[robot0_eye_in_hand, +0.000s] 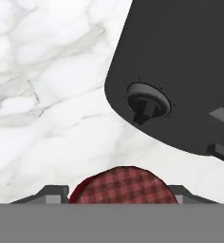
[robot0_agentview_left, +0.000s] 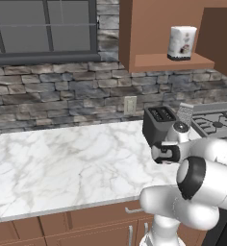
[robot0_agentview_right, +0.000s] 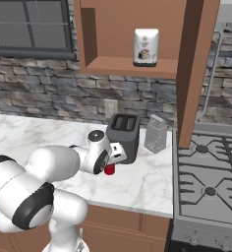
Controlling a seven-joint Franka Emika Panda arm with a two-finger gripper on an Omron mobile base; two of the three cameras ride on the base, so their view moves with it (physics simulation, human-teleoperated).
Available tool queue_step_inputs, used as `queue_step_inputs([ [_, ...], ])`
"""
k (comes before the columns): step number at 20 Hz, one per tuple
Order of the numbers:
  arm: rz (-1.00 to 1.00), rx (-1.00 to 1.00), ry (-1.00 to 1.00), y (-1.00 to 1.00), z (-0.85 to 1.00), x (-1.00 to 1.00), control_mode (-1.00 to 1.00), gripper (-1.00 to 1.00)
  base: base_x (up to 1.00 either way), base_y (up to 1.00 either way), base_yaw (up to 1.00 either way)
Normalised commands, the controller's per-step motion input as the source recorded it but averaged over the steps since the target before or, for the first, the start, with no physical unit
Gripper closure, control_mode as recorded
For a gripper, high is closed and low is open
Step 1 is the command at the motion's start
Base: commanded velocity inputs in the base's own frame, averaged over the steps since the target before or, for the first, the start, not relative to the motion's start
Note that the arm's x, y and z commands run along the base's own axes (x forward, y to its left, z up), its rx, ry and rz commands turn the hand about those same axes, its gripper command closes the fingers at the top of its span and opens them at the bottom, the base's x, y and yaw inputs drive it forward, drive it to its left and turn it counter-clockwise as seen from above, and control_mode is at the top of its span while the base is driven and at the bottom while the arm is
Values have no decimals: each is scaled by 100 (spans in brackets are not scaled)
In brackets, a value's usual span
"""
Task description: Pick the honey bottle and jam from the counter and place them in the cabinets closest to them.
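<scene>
Jam [robot0_eye_in_hand: 121,185] sits between the jaws of the gripper [robot0_eye_in_hand: 115,197], which appear clenched on it, with the checked red lid showing between the two fingertips [robot0_eye_in_hand: 51,192]. It stands on the counter [robot0_eye_in_hand: 47,104], just in front of the toaster [robot0_eye_in_hand: 180,71]. Risks, as judged: the grip sits high near the lid, so the jar may slip on lifting; a forward swing may strike the toaster; the cabinet [robot0_agentview_right: 128,64] shelf already holds a bag [robot0_agentview_right: 146,47]
</scene>
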Motion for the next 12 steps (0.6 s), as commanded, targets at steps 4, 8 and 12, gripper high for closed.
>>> queue_step_inputs([
  [4,-6,0,0,0,31,0,-100,100,0,0,0],
  [8,-7,0,0,0,32,0,-100,100,0,0,0],
  [12,-7,0,0,0,37,-6,-100,100,0,0,0],
])
